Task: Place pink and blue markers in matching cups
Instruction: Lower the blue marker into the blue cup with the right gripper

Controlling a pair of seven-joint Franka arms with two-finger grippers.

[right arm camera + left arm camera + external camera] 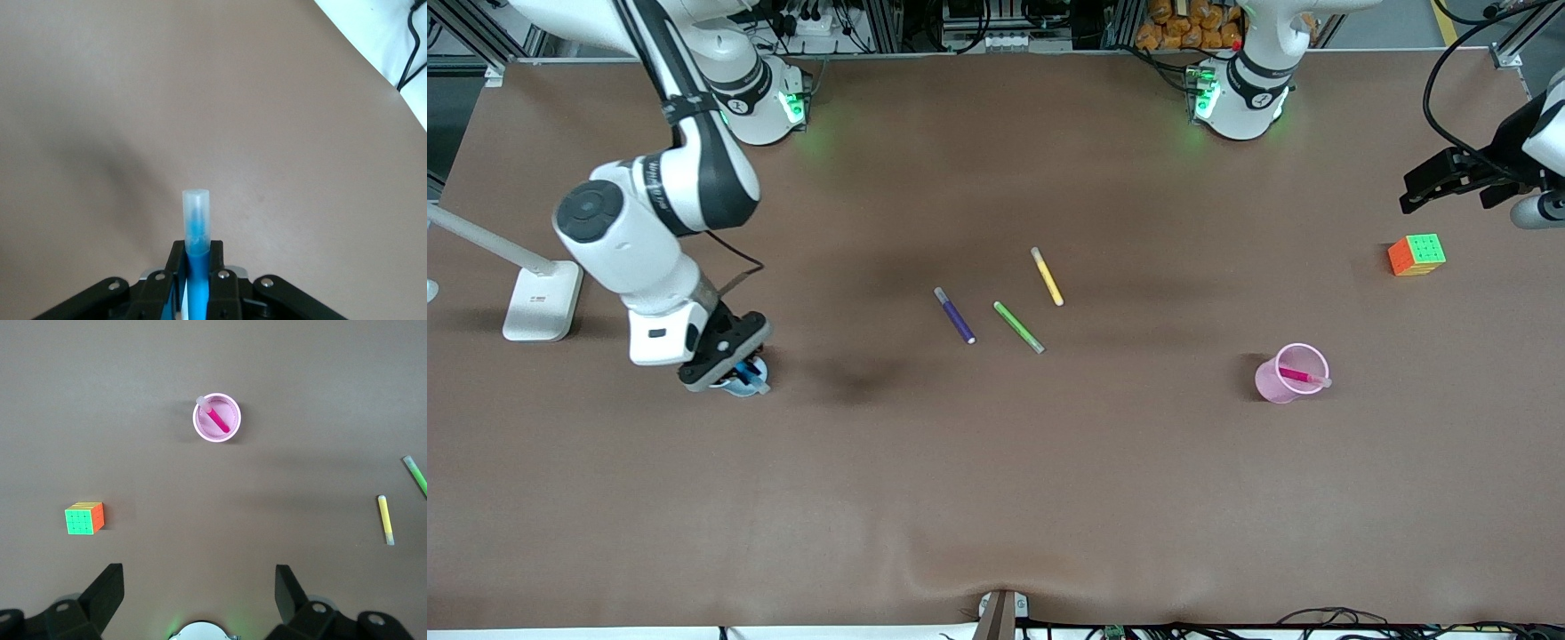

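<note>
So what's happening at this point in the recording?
The right gripper is shut on the blue marker over the blue cup at the right arm's end of the table. The pink marker already sits in the pink cup toward the left arm's end. The left gripper waits open, up over the table near the puzzle cube. The purple, green and yellow markers lie mid-table.

Pink marker leaning inside pink cup; cube, yellow marker, green marker on table; left gripper open above.
</note>
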